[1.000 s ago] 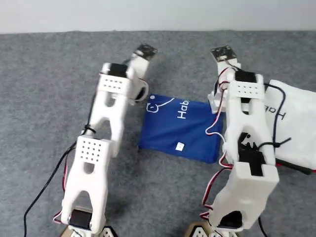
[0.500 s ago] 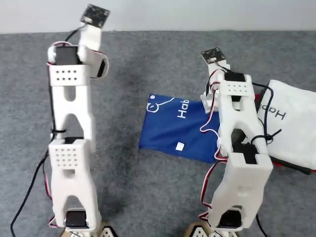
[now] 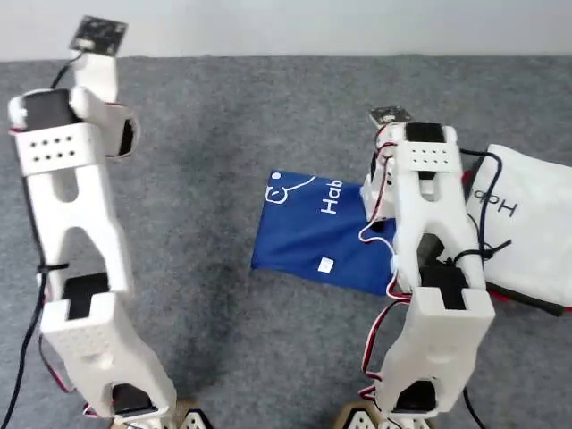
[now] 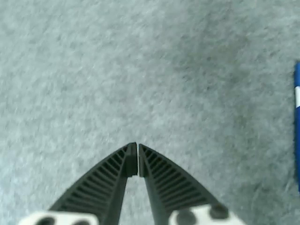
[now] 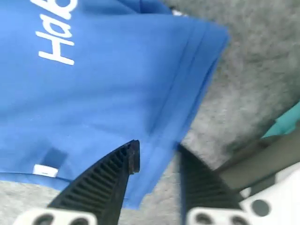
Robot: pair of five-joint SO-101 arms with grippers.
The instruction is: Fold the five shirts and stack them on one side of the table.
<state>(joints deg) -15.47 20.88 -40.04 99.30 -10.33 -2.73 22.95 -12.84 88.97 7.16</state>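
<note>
You had the folded blue shirt [image 3: 313, 234] lying mid-table [image 3: 223, 125], near the white shirt [image 3: 536, 232]. Your right gripper [image 5: 157, 157] stood spread astride its layered edge, and your left gripper [image 4: 137, 161] was pressed together over bare table, well apart. In my judgement, you needed to catch every layer before lifting, or the fold would open.
</note>
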